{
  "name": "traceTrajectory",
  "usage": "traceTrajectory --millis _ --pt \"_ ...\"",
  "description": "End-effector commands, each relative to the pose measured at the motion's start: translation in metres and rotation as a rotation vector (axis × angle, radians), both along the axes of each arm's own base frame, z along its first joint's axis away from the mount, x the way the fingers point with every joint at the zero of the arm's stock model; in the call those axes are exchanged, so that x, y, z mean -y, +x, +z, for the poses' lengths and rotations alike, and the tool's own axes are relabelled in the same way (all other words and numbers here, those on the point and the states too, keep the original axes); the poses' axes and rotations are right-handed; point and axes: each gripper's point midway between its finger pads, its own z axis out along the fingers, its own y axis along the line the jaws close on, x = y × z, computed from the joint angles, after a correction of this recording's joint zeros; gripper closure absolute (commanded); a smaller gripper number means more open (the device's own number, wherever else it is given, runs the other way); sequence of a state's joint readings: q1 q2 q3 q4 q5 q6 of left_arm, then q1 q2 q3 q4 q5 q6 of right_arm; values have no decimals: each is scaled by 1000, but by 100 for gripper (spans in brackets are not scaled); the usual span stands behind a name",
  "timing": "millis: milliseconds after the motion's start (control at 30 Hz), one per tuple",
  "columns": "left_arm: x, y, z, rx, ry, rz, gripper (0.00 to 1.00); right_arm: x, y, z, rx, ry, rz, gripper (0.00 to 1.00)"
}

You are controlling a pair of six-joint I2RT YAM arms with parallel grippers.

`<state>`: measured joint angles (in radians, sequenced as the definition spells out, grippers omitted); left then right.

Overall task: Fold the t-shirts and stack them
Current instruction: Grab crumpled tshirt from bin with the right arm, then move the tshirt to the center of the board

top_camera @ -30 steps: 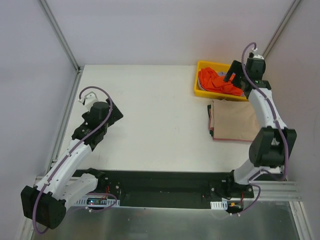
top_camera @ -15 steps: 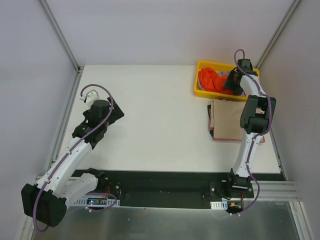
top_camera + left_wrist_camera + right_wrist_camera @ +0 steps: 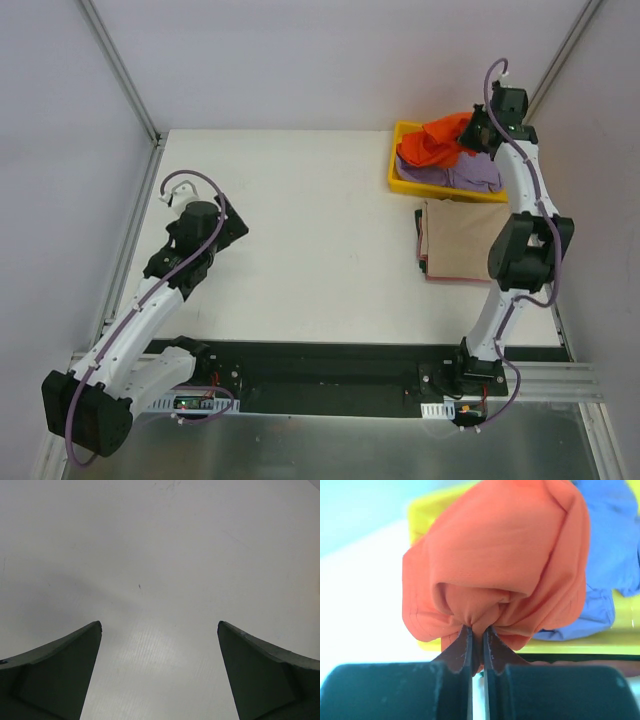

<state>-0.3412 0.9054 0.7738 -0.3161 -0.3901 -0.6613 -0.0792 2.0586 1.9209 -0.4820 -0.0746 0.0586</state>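
Observation:
My right gripper is shut on a bunch of the orange-red t-shirt and holds it lifted above the yellow tray at the back right, the cloth hanging from the fingers. The lavender-purple t-shirt lies crumpled in the tray beneath it, also visible from the right wrist. A tan-beige t-shirt lies folded flat on the table just in front of the tray. My left gripper hovers open over bare table at the left, far from the shirts, with nothing between its fingers.
The yellow tray's rim shows below the hanging cloth. The right arm arches over the folded tan shirt. Frame posts and walls stand close behind and to the right of the tray. The left arm rests at the left side of the white table.
My right gripper dipped into the tray, closed on the orange-red t-shirt and lifted it, uncovering the lavender shirt below. The left arm has stayed put.

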Motion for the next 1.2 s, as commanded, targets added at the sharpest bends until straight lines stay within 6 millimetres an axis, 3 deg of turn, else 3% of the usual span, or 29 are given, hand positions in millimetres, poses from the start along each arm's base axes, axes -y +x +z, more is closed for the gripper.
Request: traceTrajectory --millis 0,100,267,333,400,533,667,767,800,867,933,967,1033,1100,1167 --pt "9 3 -16 -33 -28 -11 1 -79 -34 198 479 3 241 99" --pt "19 6 -22 -62 -43 -54 1 -143 -73 254 614 -18 444 99" --pt "23 2 -21 -60 -72 -69 1 -236 -141 312 766 161 739 99" --pt "21 -1 -20 -48 -72 -65 1 -266 -168 327 794 239 853 99" --pt "15 -8 -23 -57 -62 -47 1 -285 -185 335 812 275 911 99" --pt "3 -25 -23 -64 -66 3 1 -303 -204 329 764 349 958 99" --pt "-10 -39 -23 -31 -76 62 1 -300 -207 275 644 407 889 99" --pt "-14 -45 -23 -13 -82 70 1 -294 -207 187 439 447 799 99" --pt "-14 -46 -24 -18 -83 70 1 -291 -209 145 334 457 753 93" --pt "-12 -48 -30 -41 -85 65 1 -276 -217 69 154 450 646 67" --pt "-9 -48 -39 -80 -85 51 1 -255 -228 10 7 409 551 44" --pt "-6 -48 -44 -100 -86 42 1 -247 -235 -7 -32 379 527 35" --pt "-3 -48 -56 -152 -89 41 1 -226 -240 -21 -28 254 484 21" --pt "-3 -45 -69 -212 -91 49 1 -217 -244 -19 15 141 493 9" --pt "-2 -41 -79 -268 -115 48 1 -221 -249 -13 56 55 548 0"
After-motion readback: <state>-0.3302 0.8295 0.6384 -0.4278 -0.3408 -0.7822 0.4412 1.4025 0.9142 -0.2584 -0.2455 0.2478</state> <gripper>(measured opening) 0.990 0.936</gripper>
